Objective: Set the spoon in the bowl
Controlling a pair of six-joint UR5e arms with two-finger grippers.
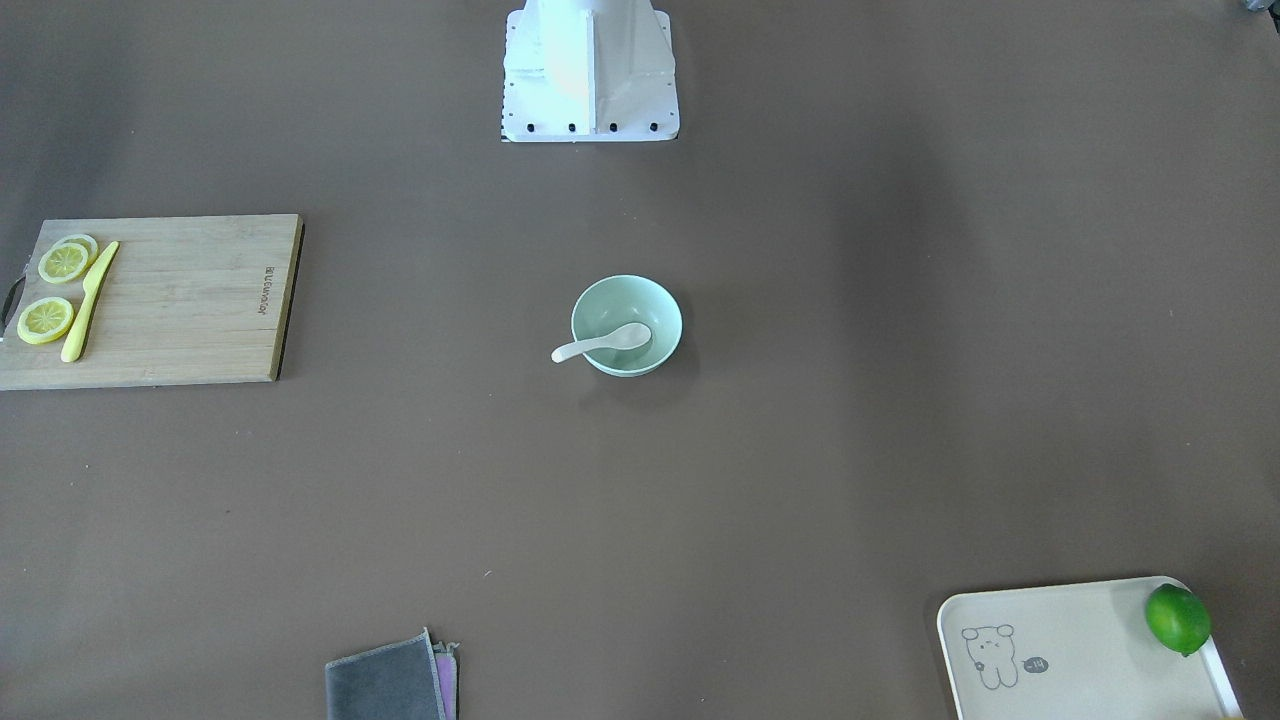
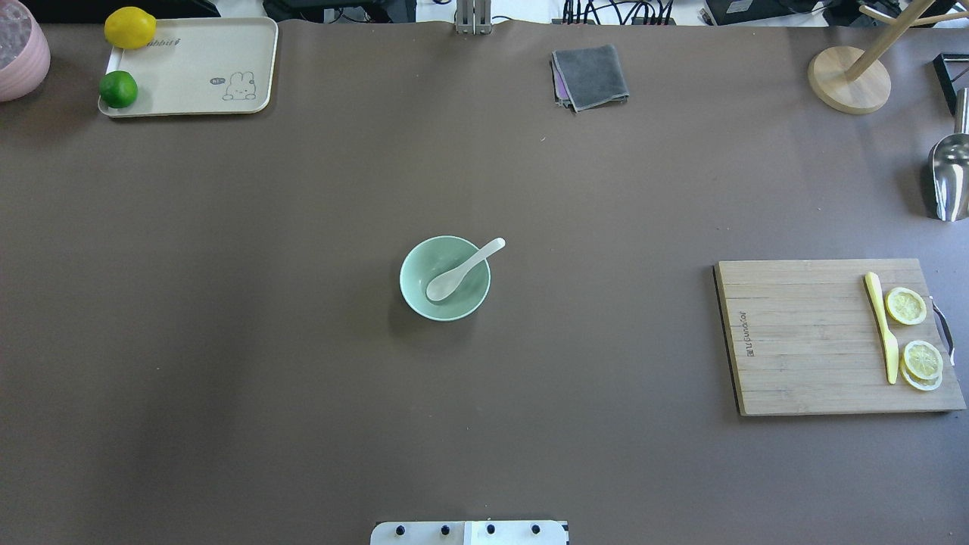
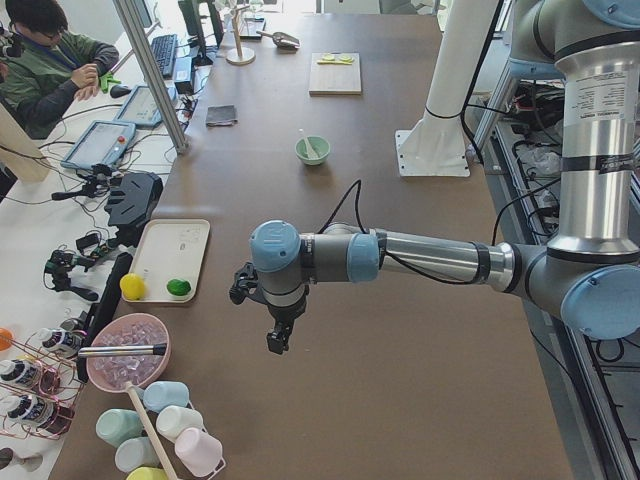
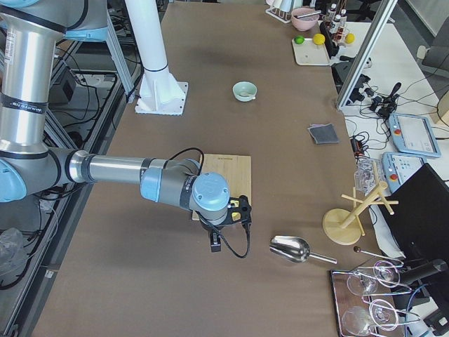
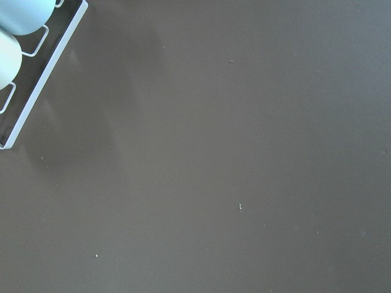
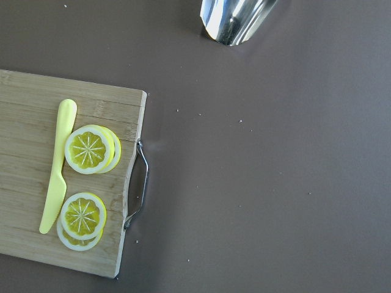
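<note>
At the middle of the table (image 2: pixel 227 341) you see the bowl (image 2: pixel 422 266) standing upright. The spoon (image 2: pixel 462 271) lies in it, scoop down on the bowl's floor and handle leaning on the rim, its tip jutting out past the rim on the side toward the cutting board (image 2: pixel 802 341).

The left gripper (image 3: pixel 277 342) hangs over the table's end, near the tray (image 2: pixel 197 68) that carries a lime (image 2: pixel 119 89) and a lemon (image 2: pixel 130 28). The right gripper (image 4: pixel 215 243) hangs just off the board's handle end, near a metal scoop (image 4: pixel 289 248).

Both tools appear only in the side views, so you cannot tell how far either is open, but each holds nothing.
</note>
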